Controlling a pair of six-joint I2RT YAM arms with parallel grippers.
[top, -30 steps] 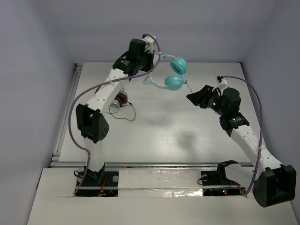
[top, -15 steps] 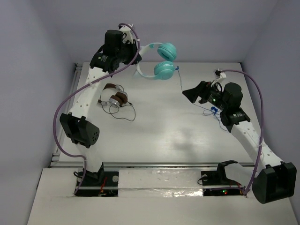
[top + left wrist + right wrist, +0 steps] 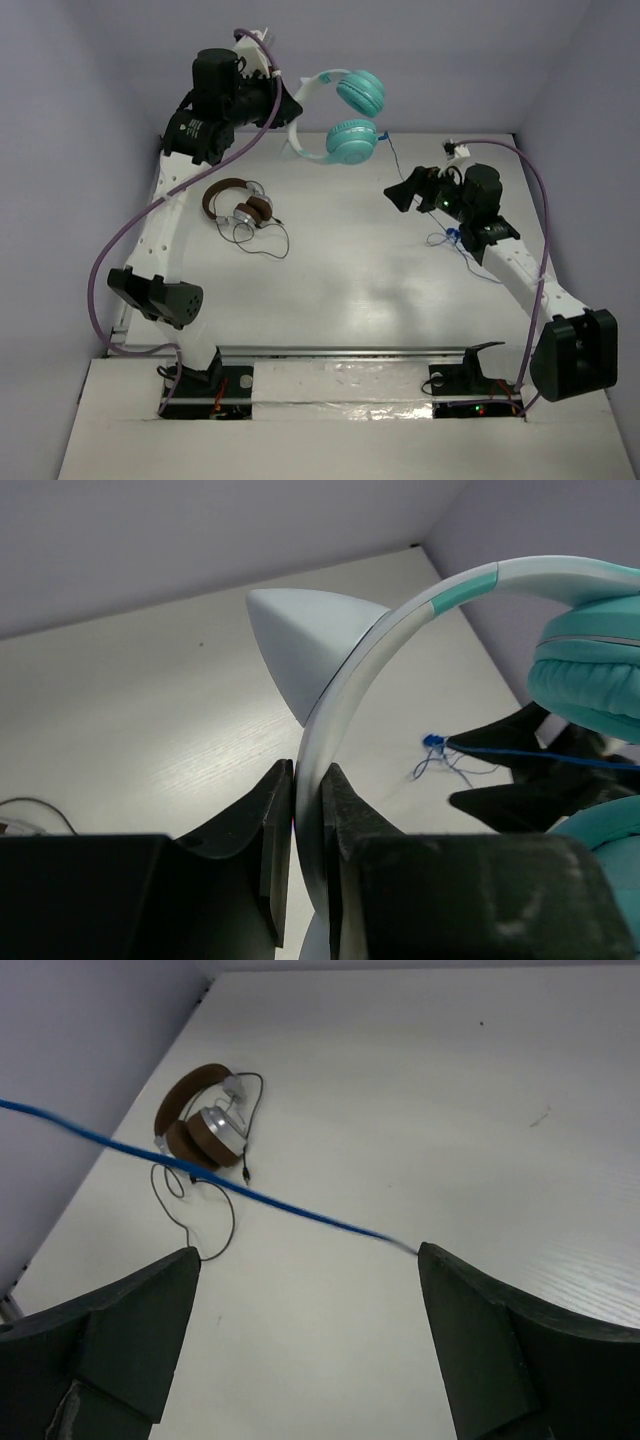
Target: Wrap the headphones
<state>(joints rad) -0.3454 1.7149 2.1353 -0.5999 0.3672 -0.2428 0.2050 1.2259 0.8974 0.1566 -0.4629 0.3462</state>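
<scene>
Left claw (image 3: 308, 785), pinched shut on the white headband (image 3: 400, 620), holds the teal headphones (image 3: 350, 140) aloft over the far edge of the desk (image 3: 340, 290). Their blue cable (image 3: 270, 1198) slants down rightward between the right claw (image 3: 305, 1260), whose jaws gape wide, gripping nothing; that arm is nearer the cable.

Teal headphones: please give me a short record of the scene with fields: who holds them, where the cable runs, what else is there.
headphones: in the air above the table
left pincer: shut on the white headband
right pincer: open
blue cable: passes between the right pincer's fingers, not clamped
other: brown-banded headphones lying on the table
</scene>
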